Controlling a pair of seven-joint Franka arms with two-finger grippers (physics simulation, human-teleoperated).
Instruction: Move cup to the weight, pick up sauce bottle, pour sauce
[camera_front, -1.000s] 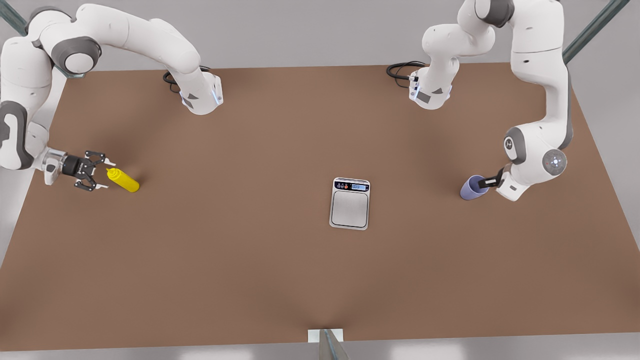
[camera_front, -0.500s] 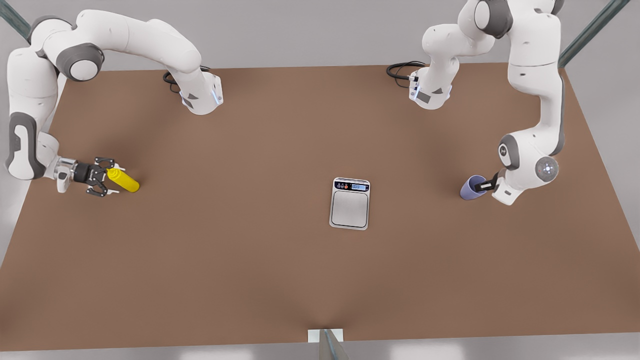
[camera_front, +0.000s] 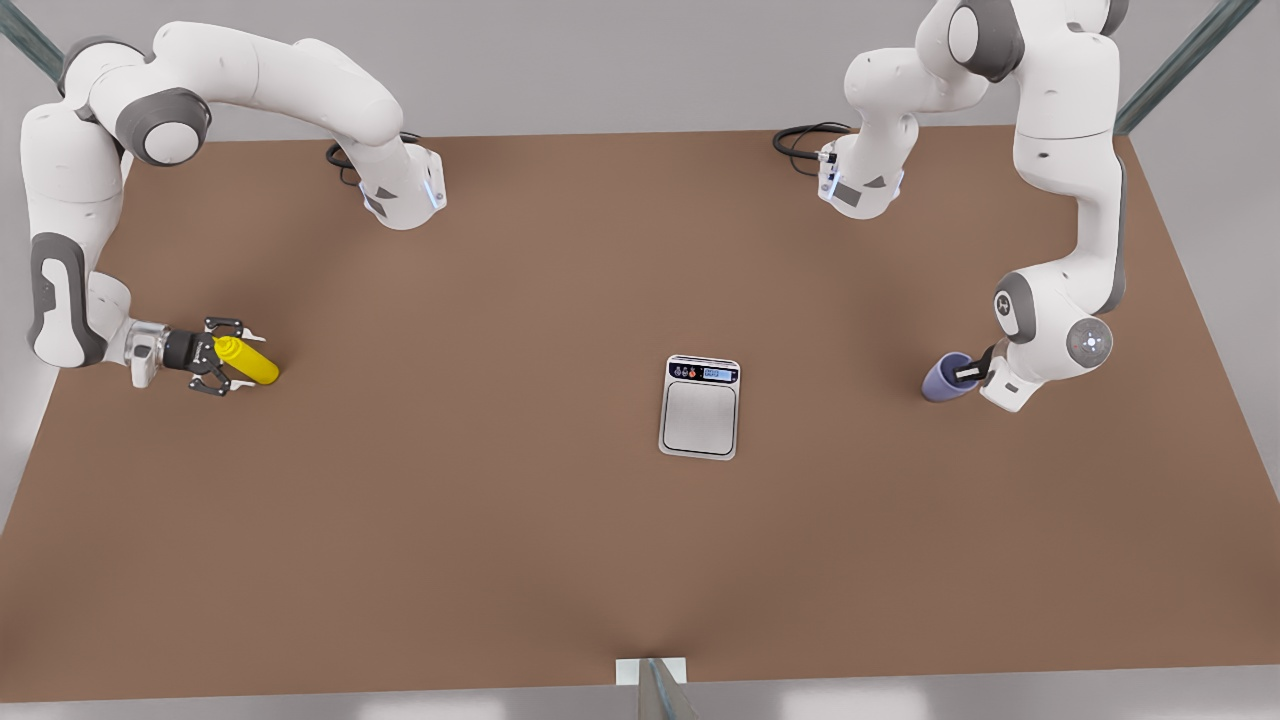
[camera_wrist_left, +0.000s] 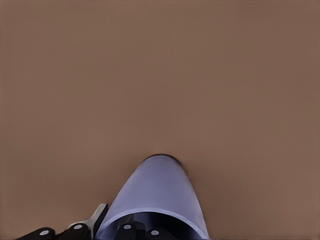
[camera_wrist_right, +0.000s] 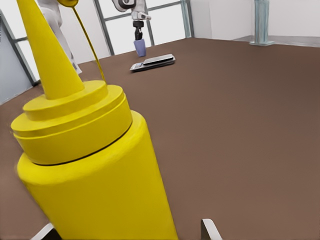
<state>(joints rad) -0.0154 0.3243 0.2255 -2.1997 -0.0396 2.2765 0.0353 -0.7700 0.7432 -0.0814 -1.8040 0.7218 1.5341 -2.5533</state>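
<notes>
The yellow sauce bottle (camera_front: 256, 368) (camera_wrist_right: 95, 165) stands on the brown table at the front view's left, nozzle up. My right gripper (camera_front: 234, 359) (camera_wrist_right: 127, 232) is open, one finger on each side of the bottle's body. The lavender cup (camera_front: 940, 383) (camera_wrist_left: 157, 190) stands at the front view's right. My left gripper (camera_front: 962, 374) (camera_wrist_left: 112, 229) is shut on its wall, one finger inside the rim and one outside. Between them, near the table's middle, lies the weight (camera_front: 699, 415) (camera_wrist_right: 152, 62), nothing on its plate.
Both arm bases (camera_front: 400, 195) (camera_front: 860, 185) with black cables stand at the table's far edge. A metal post (camera_front: 655, 690) rises at the near edge. Bare brown tabletop (camera_front: 480, 430) stretches between bottle, scale and cup.
My right gripper slid toward the front view's right until its fingers flank the bottle's body. The left arm's elbow shifted and its gripper settled slightly lower on the cup's rim. Bottle and cup stayed put.
</notes>
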